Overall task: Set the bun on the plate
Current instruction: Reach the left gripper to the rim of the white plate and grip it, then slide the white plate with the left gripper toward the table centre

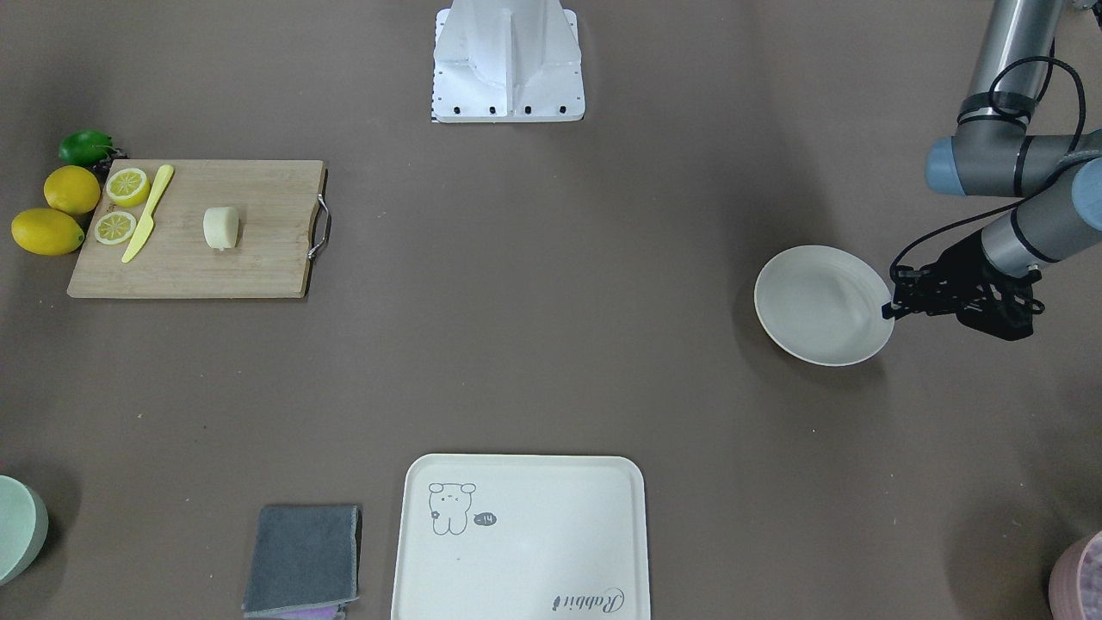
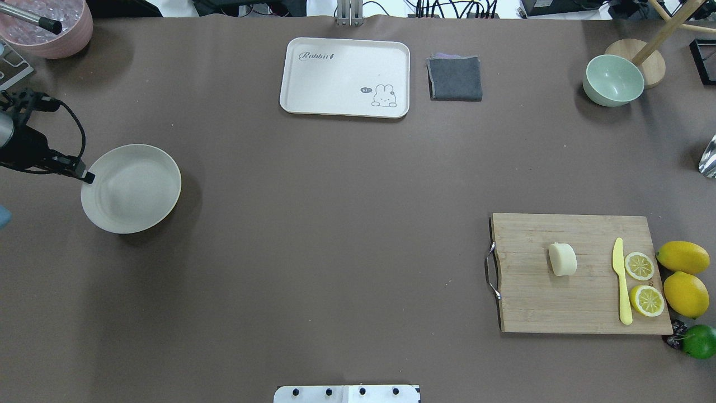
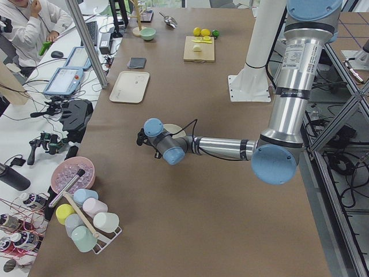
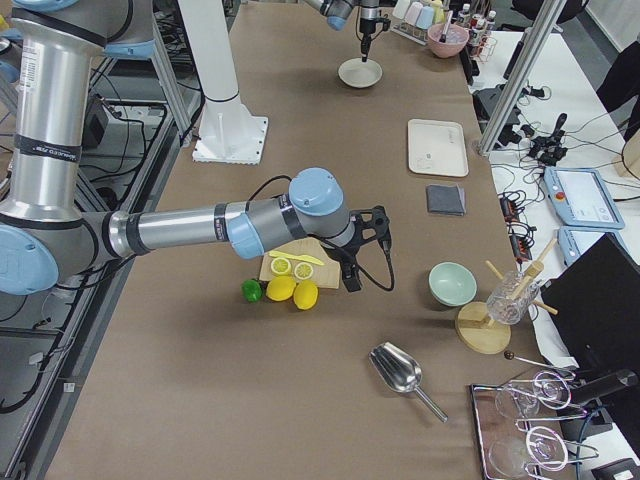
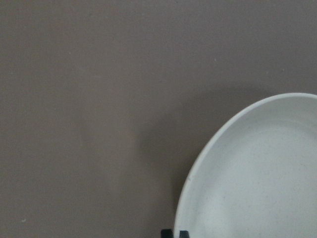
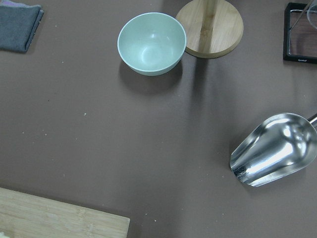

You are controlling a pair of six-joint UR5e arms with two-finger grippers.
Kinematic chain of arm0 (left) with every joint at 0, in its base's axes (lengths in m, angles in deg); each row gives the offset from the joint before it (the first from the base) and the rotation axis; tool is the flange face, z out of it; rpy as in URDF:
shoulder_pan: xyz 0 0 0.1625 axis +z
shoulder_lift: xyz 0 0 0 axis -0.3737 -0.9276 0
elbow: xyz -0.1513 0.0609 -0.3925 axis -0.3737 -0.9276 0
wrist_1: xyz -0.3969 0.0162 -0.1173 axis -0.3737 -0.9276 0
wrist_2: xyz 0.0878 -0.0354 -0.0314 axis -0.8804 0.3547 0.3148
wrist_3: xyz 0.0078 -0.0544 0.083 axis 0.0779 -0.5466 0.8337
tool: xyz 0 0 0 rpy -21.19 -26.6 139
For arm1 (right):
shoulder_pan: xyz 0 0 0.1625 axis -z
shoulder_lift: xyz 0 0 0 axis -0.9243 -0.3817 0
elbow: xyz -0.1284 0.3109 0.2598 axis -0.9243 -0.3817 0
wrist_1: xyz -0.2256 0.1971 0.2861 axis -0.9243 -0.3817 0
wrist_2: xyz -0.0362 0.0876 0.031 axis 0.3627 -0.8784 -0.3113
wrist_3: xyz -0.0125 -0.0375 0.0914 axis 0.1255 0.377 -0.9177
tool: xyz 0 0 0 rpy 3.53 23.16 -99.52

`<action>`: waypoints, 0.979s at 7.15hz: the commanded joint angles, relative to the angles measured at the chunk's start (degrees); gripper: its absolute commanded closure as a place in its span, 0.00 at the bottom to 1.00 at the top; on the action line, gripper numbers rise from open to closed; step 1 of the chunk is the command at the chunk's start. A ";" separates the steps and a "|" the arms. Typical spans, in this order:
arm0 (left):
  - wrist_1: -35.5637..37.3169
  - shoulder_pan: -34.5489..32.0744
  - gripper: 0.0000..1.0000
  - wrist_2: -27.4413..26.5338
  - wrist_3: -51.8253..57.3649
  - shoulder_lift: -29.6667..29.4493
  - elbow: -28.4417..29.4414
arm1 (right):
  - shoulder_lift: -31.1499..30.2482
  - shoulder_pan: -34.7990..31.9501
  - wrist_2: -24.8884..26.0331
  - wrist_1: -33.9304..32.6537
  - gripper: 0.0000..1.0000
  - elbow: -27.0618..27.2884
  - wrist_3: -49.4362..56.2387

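The bun (image 2: 562, 259) lies on a wooden cutting board (image 2: 582, 305) at the table's right; the front-facing view shows the bun (image 1: 221, 227) alone mid-board. Far to the left rests the plate (image 2: 131, 187), empty. My left gripper (image 2: 87, 177) reaches in low from the left edge, its fingers shut on the plate's near rim (image 1: 878, 293); in the left wrist view the rim (image 5: 198, 168) runs between the two dark fingertips at the bottom edge. My right gripper (image 4: 352, 278) hangs above the board's far side, seen only from the side; I cannot tell whether it is open or shut.
On the board lie a yellow knife (image 2: 621, 280) and two lemon halves (image 2: 639, 266); whole lemons (image 2: 682, 257) and a lime (image 2: 699, 340) sit beside it. At the back stand a cream tray (image 2: 335, 73), a grey cloth (image 2: 455, 78), a green bowl (image 6: 151, 43) and a metal scoop (image 6: 275, 151).
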 commanded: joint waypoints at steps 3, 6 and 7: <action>1.08 11.63 1.00 -10.62 -29.77 -12.36 -4.46 | -0.44 0.00 -0.18 0.04 0.00 0.00 0.00; 14.14 22.82 1.00 -20.49 -37.21 -22.73 -6.39 | -0.53 0.00 -0.18 -0.05 0.00 0.09 0.00; 14.19 25.65 1.00 -22.62 -39.23 -23.90 -6.40 | -0.53 0.00 -0.18 -0.13 0.00 0.00 -0.09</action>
